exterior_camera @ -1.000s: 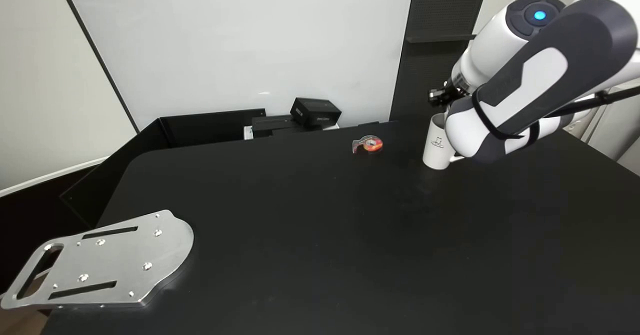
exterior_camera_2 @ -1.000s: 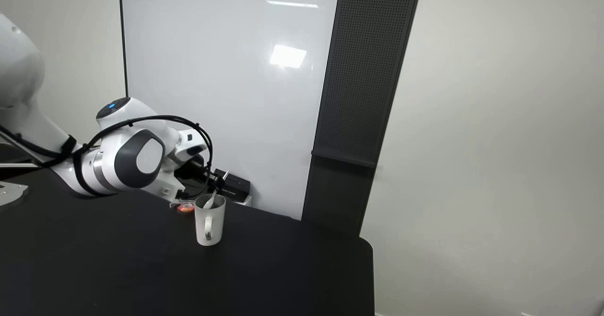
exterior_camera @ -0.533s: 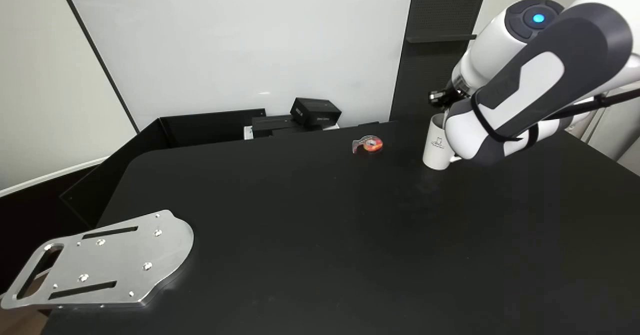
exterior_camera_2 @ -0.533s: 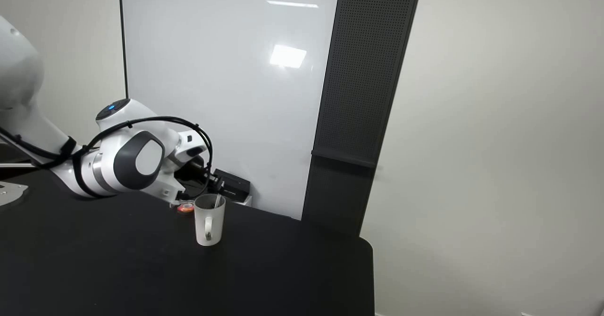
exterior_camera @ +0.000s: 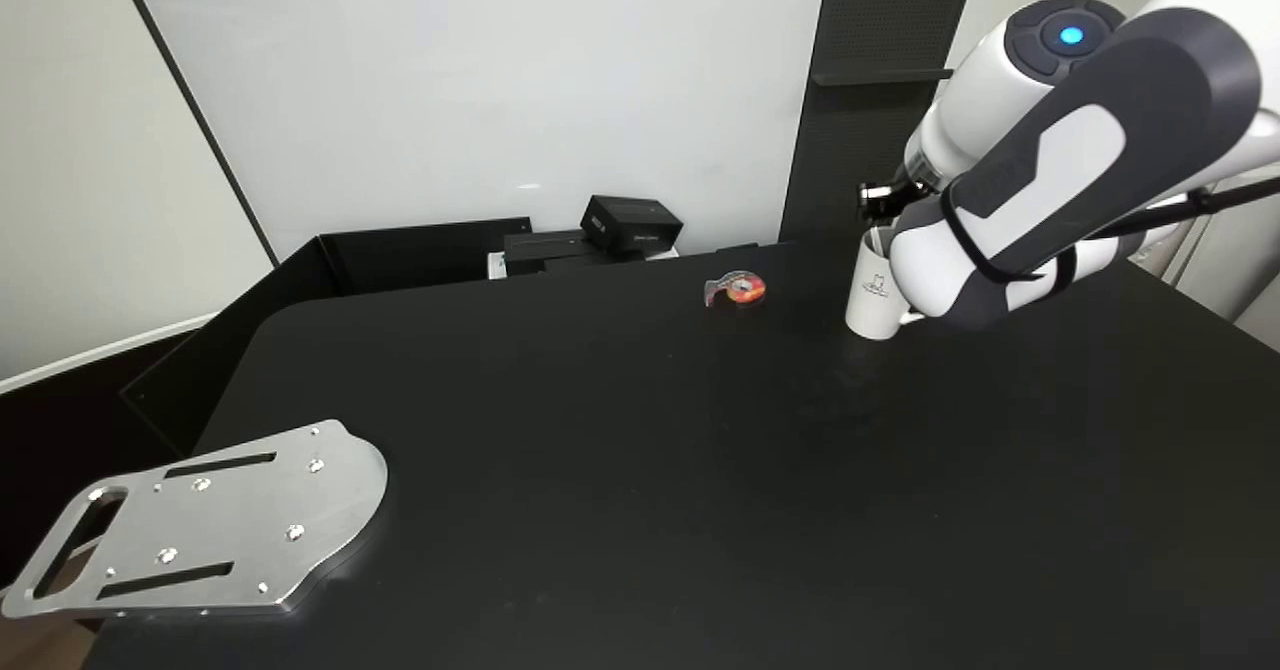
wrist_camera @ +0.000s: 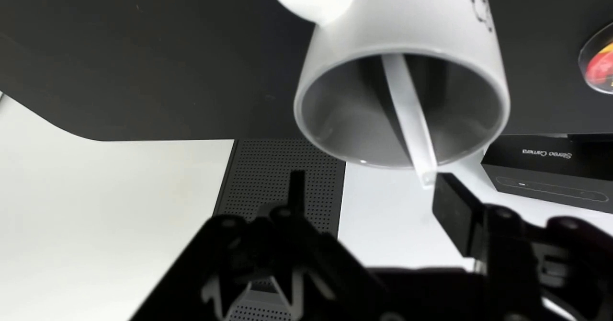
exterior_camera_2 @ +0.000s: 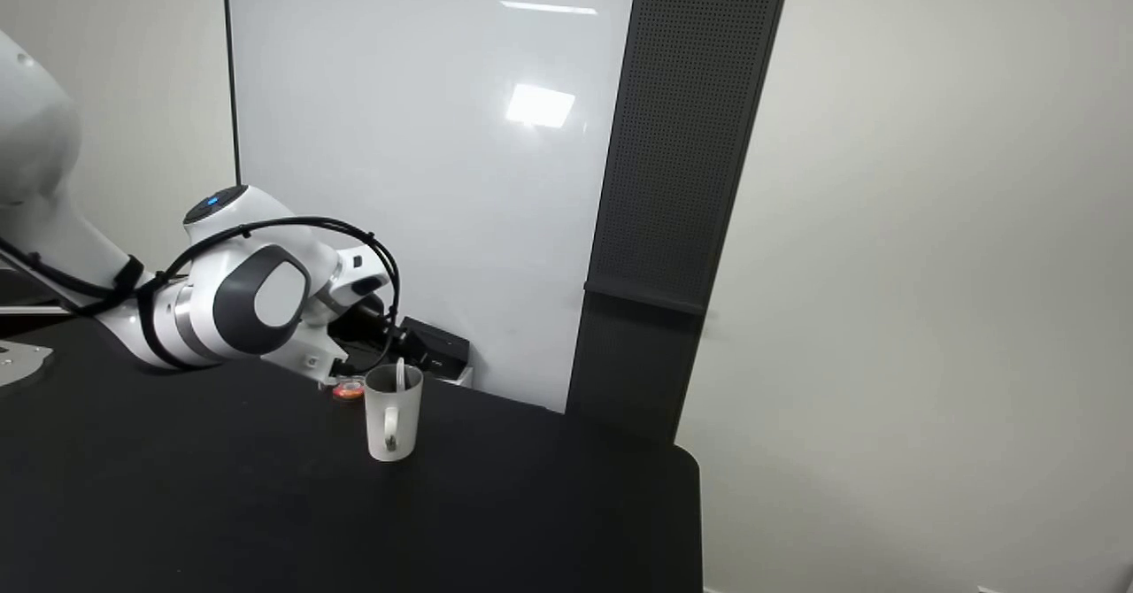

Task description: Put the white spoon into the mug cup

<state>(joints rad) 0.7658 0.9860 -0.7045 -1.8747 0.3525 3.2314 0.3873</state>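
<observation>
I read "Stereo Camera" on a black box [wrist_camera: 555,167]. The white spoon [wrist_camera: 409,112] slants in the mug [wrist_camera: 407,19] — its handle toward half-past five in the wrist view — the pincer [wrist_camera: 371,183] spread.

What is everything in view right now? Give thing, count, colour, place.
Table: 1, black, lower in both exterior views
Mug cup: 1, white, upright on the table
White spoon: 1, white, leaning in the mug cup, end above the rim
Tape-like ring: 1, red-orange, near the mug cup
Slotted plate: 1, silver, at the table's edge
Boxes: at least 2, black, past the table's far edge
Low barrier: 1, black, beside the boxes
Glossy panel: 1, white, behind the boxes
Perforated panel: 1, dark grey, beside the glossy panel
Walls: at least 2, off-white, either side of the panels
Arm: 1, white and dark grey, over the table
Cables: count unclear, black, along the arm
Gripper: 1, black, jaws apart, by the spoon's upper end
</observation>
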